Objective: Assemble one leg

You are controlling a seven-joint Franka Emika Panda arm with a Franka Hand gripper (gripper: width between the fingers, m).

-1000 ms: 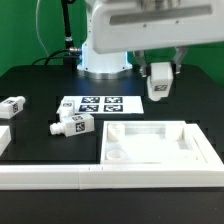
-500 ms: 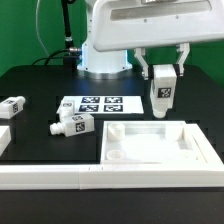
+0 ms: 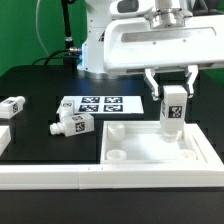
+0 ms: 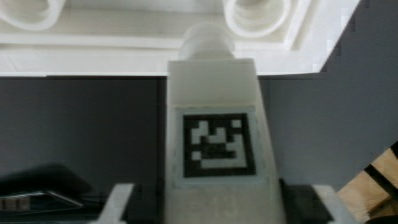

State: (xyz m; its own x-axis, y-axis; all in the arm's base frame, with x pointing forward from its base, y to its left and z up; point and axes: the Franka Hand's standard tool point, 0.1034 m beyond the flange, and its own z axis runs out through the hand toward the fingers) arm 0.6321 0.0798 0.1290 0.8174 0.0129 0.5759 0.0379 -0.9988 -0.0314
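Note:
My gripper [image 3: 174, 92] is shut on a white leg [image 3: 173, 111] with a black-and-white tag on its face and holds it upright above the far right part of the large white tray-like panel [image 3: 190, 157]. In the wrist view the leg [image 4: 217, 130] runs between my fingers, its stub end pointing at the panel's rim [image 4: 160, 55] between two round sockets. Three more legs lie on the black table: one at the exterior view's left [image 3: 13, 105], two near the middle [image 3: 72, 124].
The marker board [image 3: 100, 104] lies flat behind the panel. A long white rail [image 3: 60, 178] runs along the front edge. The robot base [image 3: 95, 55] stands at the back.
My gripper has carried the leg toward the front and to the exterior view's right, from beside the marker board to above the panel, and lower.

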